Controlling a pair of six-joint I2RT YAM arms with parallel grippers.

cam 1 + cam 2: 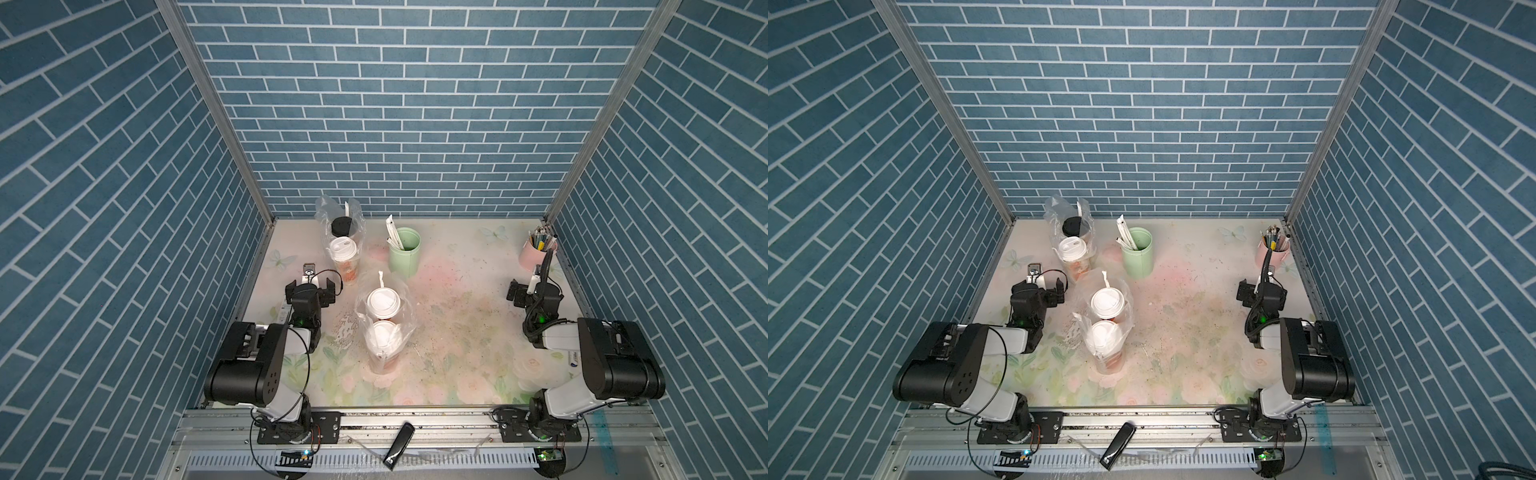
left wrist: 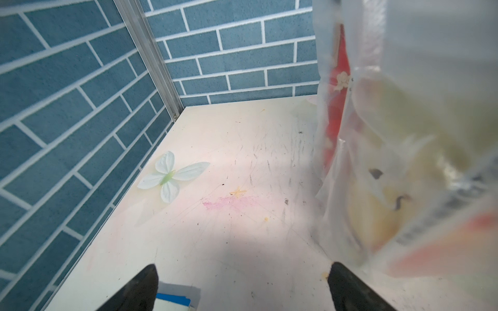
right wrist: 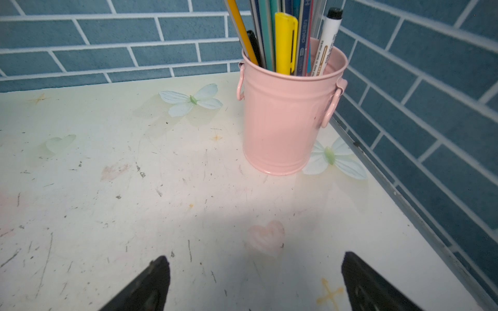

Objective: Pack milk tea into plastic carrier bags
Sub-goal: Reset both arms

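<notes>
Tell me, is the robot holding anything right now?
Nothing is held. The left tool and the right tool both stand open and empty.

A plain mint-green cylindrical holder [image 1: 405, 249] with paper-wrapped white straws [image 1: 392, 232] stands upright near the far edge of the scuffed, floral-printed worktop [image 1: 457, 332], roughly midway along it. A pink metal bucket [image 3: 285, 115] with ring handles, packed with pens and markers [image 3: 285, 43], stands in the far right corner. A slim black device [image 1: 399, 446] lies on the metal rail [image 1: 436, 424] beyond the near edge.
</notes>
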